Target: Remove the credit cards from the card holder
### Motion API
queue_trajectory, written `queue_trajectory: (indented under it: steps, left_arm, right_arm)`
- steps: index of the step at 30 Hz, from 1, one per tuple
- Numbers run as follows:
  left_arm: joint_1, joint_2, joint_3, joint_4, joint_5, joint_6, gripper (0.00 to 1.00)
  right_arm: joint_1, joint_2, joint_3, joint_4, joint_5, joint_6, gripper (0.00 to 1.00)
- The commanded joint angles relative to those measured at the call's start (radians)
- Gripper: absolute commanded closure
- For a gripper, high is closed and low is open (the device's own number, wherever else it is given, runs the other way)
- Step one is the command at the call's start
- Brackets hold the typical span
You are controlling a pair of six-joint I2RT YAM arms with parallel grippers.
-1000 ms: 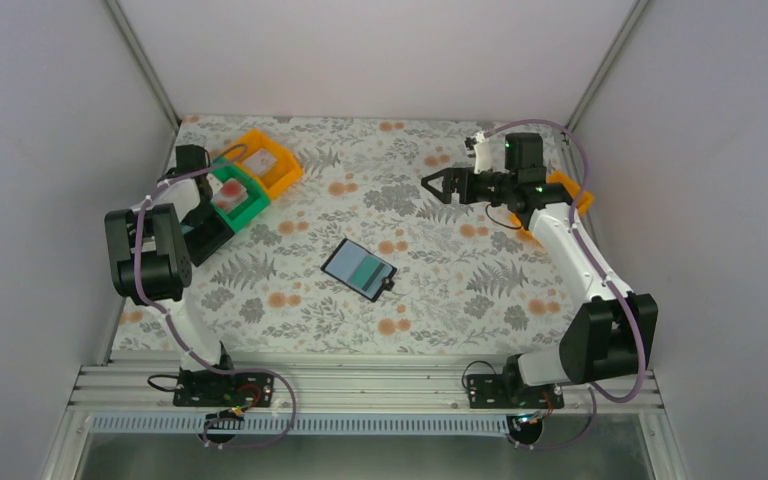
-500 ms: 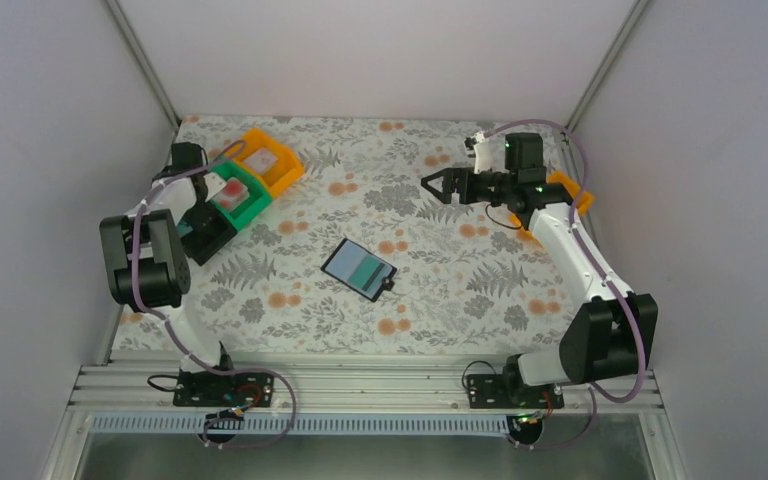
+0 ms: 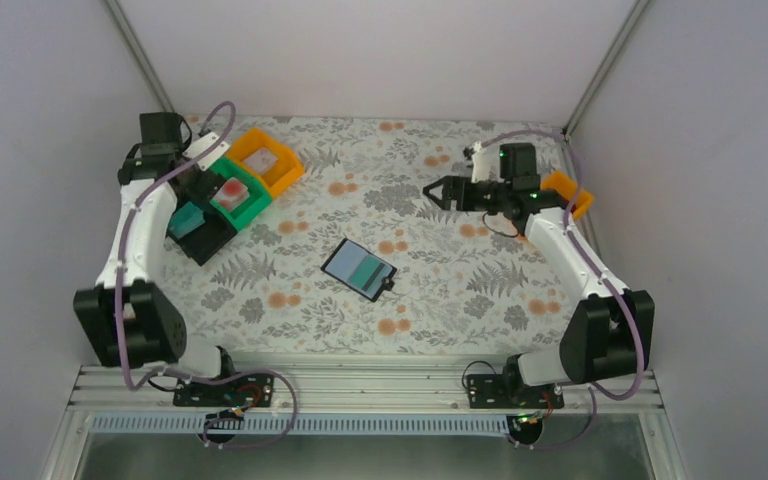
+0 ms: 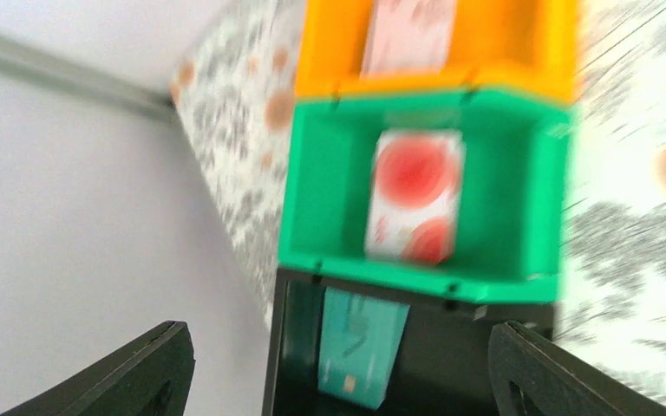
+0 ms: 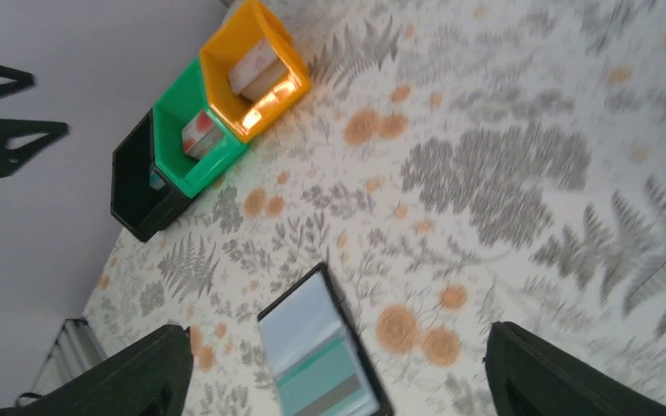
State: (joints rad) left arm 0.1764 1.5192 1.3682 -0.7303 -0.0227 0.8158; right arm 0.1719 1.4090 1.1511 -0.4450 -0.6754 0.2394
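Both the left pincer (image 4: 340,374) and right pincer (image 5: 334,364) gape wide; teal card (image 4: 360,347) blurred inside the cut-off black bin (image 4: 461,364).

On the table (image 3: 440,310): three bins in a row, and the card holder (image 3: 360,269) apart from them.

The nearest bin (image 4: 468,347), a card (image 4: 360,355) in it, sits under the gap between the jaws of the left gripper (image 4: 338,360); touching it just beyond is the middle bin (image 4: 312,173) with a second card (image 4: 414,195), then the far bin (image 4: 329,52) with a flat item (image 4: 408,35) inside. The card holder lies ahead of and below the jaws of the right gripper (image 3: 432,191), well apart from the bins; a fourth bin (image 3: 572,196) sits behind those jaws.
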Motion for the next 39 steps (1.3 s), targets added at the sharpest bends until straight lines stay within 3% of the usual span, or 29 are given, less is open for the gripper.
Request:
queue_trajectory:
  steps: [1,6,14,21,29,39]
  left_arm:
    - [-0.138,-0.075,0.003,-0.153,0.193,-0.069,0.17]
    - [-0.377,-0.073,-0.103,-0.140,0.229,-0.168,0.18]
    - [-0.536,-0.007,-0.360,0.107,0.215,-0.319,0.21]
    - [-0.555,0.076,-0.379,0.170,0.308,-0.320,0.25]
    - [-0.560,0.176,-0.435,0.306,0.341,-0.337,0.29]
    - [-0.598,0.227,-0.492,0.314,0.452,-0.317,0.33]
  right_arm:
    - [0.094,0.022,-0.090,0.030,-0.028,0.087,0.17]
    - [0.289,0.047,-0.216,0.112,-0.024,0.214,0.21]
    - [0.441,0.132,-0.314,0.275,0.033,0.404,0.29]
    - [0.448,0.204,-0.311,0.300,0.147,0.461,0.41]
    - [0.446,0.312,-0.256,0.287,0.196,0.474,0.41]
    - [0.454,0.388,-0.189,0.301,0.147,0.473,0.42]
